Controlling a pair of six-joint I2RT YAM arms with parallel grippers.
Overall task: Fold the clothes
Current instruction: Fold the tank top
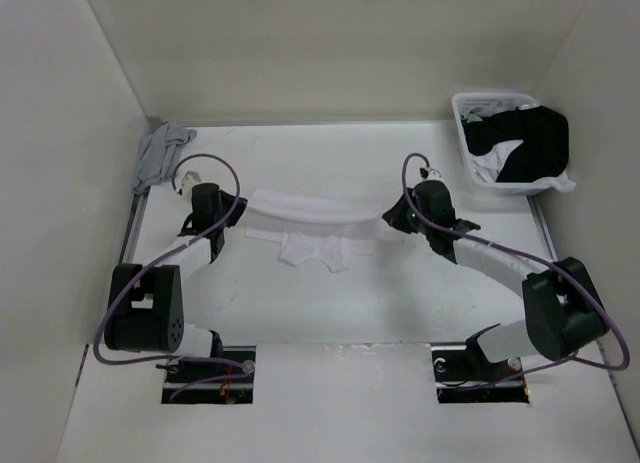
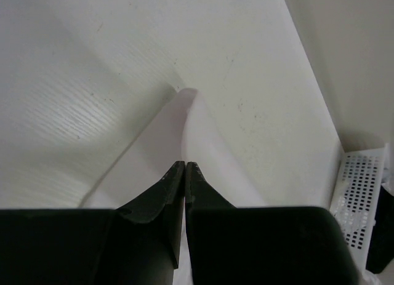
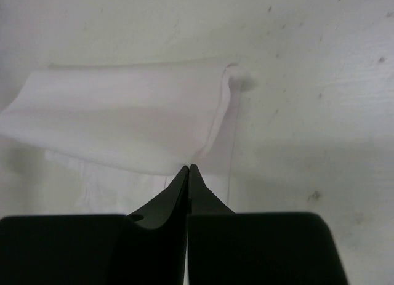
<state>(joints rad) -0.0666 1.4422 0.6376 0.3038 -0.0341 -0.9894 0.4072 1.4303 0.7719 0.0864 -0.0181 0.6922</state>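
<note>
Top external: white tank top (image 1: 310, 215) mid-counter (image 1: 400, 303), upper edge lifted taut between left end effector (image 1: 243, 207) and right end effector (image 1: 392, 216), the rest trailing below. Judged: first fold begun, unfinished.
Left wrist: jaws pinched on its fabric.
Right wrist: likewise clamped on its edge.

left arm (image 1: 185, 248) and right arm (image 1: 495, 255) have black joints, white links, 2 black fingers (image 2: 154, 202) (purple cables (image 1: 208, 159)).

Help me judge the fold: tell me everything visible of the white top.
The white top is thin, soft, plain fabric, stretched as a band between both arms mid-table. The left gripper and right gripper pinch its ends, shut. Its lower part lies mostly flat on the table.
</note>
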